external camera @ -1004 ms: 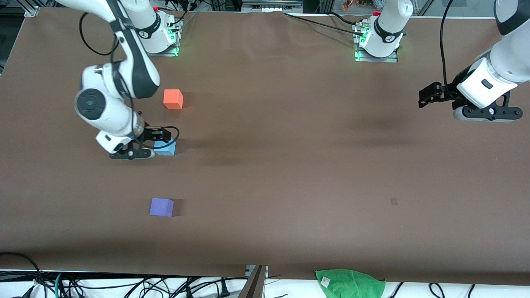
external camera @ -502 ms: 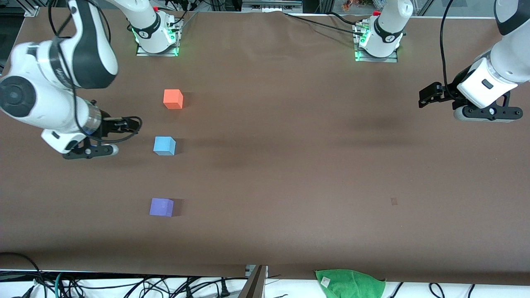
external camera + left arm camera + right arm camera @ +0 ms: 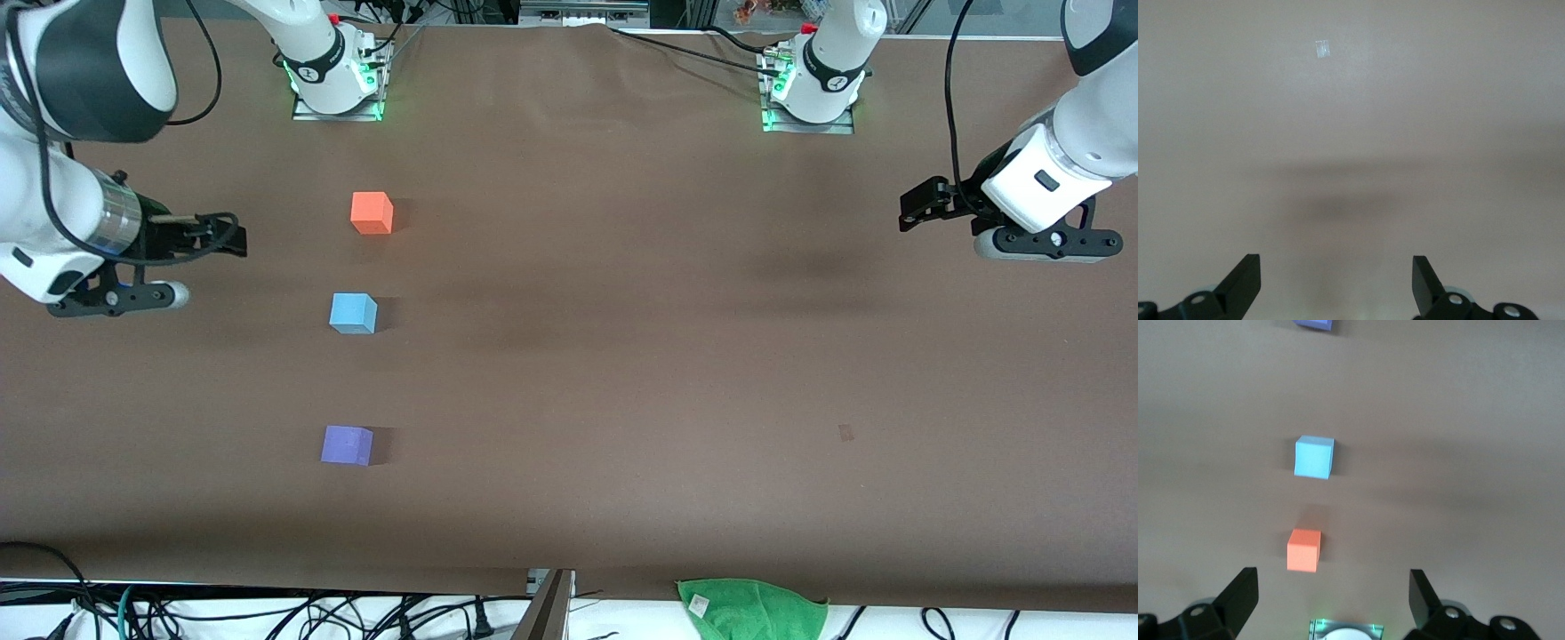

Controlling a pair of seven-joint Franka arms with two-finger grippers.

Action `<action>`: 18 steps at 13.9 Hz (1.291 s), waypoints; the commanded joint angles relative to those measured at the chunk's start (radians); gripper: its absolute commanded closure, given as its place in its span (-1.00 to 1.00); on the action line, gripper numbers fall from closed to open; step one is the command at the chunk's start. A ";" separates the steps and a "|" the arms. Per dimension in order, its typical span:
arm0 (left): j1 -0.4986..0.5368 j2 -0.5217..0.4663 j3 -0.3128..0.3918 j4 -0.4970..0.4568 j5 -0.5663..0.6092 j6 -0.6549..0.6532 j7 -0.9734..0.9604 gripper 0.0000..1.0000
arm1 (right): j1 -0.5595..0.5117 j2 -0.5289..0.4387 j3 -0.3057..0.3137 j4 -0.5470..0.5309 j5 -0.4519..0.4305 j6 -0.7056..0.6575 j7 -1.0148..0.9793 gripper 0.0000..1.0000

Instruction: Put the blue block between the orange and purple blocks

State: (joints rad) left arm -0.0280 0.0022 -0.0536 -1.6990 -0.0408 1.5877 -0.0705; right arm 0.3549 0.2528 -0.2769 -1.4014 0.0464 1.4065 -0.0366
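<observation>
Blue block (image 3: 353, 313) sits flat on the brown table (image 3: 622, 356), free of any grip, and it lies right on the line between the orange block (image 3: 372, 212) and the purple block (image 3: 347, 444). Orange is farther from the front camera, purple is nearer, and blue stands roughly midway with clear gaps to both. That reads as the wanted arrangement, so the placing looks done.

Right gripper (image 3: 227, 238) hangs over bare table toward the right arm's end, well apart from the row, its jaws spread wide and holding nothing. Open and off to the side fits a hand that has no more business with the cube: nothing is pinched, nothing is nudged. From its wrist camera the three cubes line up ahead of the fingertips (image 3: 1241, 593), orange closest to the gripper, blue next, purple at the very edge of the picture, all squarely seated and none tilted.

Left gripper (image 3: 916, 206) waits over the table at the left arm's end, far from all three blocks, jaws wide and empty too. Its wrist view shows only bare brown surface between the fingers (image 3: 1245, 277) and a small pale mark (image 3: 1322, 48) farther off.

A green cloth (image 3: 751, 609) lies at the table edge closest to the front camera, clear of everything. My read: nothing more is needed but to keep the arms clear.
</observation>
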 commanded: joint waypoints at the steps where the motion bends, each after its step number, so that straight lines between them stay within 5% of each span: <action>1: 0.007 -0.008 0.000 -0.004 -0.018 -0.009 0.020 -1.00 | -0.023 -0.013 0.012 0.042 -0.008 -0.049 0.000 -1.00; 3: 0.007 -0.008 0.000 -0.004 -0.018 -0.009 0.020 -1.00 | -0.046 -0.058 0.036 0.027 -0.005 -0.073 -0.003 -1.00; 7: 0.007 -0.008 0.000 -0.004 -0.018 -0.009 0.021 -1.00 | -0.148 -0.095 0.202 0.009 -0.069 -0.100 -0.008 -1.00; 15: 0.007 -0.008 0.001 -0.004 -0.018 -0.009 0.021 -1.00 | -0.221 -0.207 0.222 -0.025 -0.076 -0.081 -0.014 -1.00; 18: 0.007 -0.008 0.001 -0.004 -0.018 -0.008 0.021 -1.00 | -0.250 -0.222 0.277 -0.054 -0.080 -0.083 -0.017 -1.00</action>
State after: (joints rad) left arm -0.0279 0.0022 -0.0529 -1.6990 -0.0408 1.5876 -0.0705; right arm 0.1426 0.0617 -0.0555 -1.4105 -0.0238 1.3199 -0.0454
